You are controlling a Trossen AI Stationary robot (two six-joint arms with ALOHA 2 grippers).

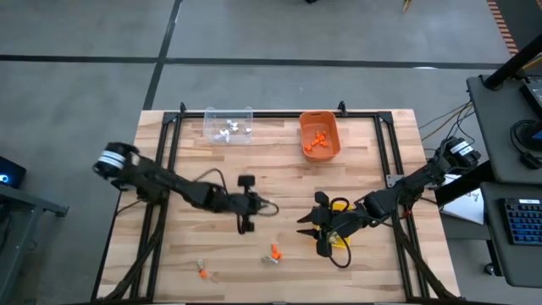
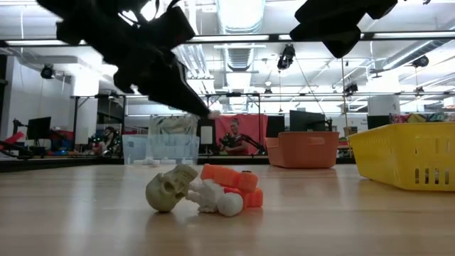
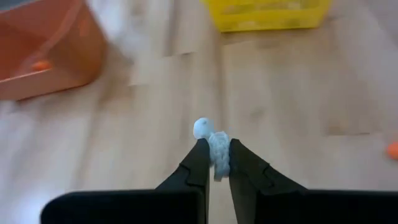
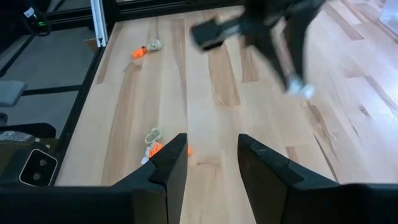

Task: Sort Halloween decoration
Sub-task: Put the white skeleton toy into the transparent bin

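My left gripper (image 3: 215, 163) is shut on a small white trinket (image 3: 216, 149) of the Halloween decoration, above the middle of the table (image 1: 267, 207). In the low view a tan skull (image 2: 170, 189), an orange piece (image 2: 232, 180) and a white piece (image 2: 220, 203) lie together on the wood. Another small group (image 4: 147, 49) lies near the front left. My right gripper (image 4: 212, 155) stands open above the table, next to the yellow bin (image 1: 340, 241), with nothing between its fingers. My left gripper pinches the white trinket's narrow body (image 3: 217, 159) between its two fingers. The trinket's round end (image 3: 201, 128) sticks out past the fingertips. The fingers come slanting down from the table's left. The trinket is lifted clear of the table (image 4: 301, 90).
An orange bin (image 1: 319, 135) with orange pieces and a clear bin (image 1: 229, 125) with white pieces stand at the far edge. The yellow bin sits under my right arm. Bare wood lies between the two grippers.
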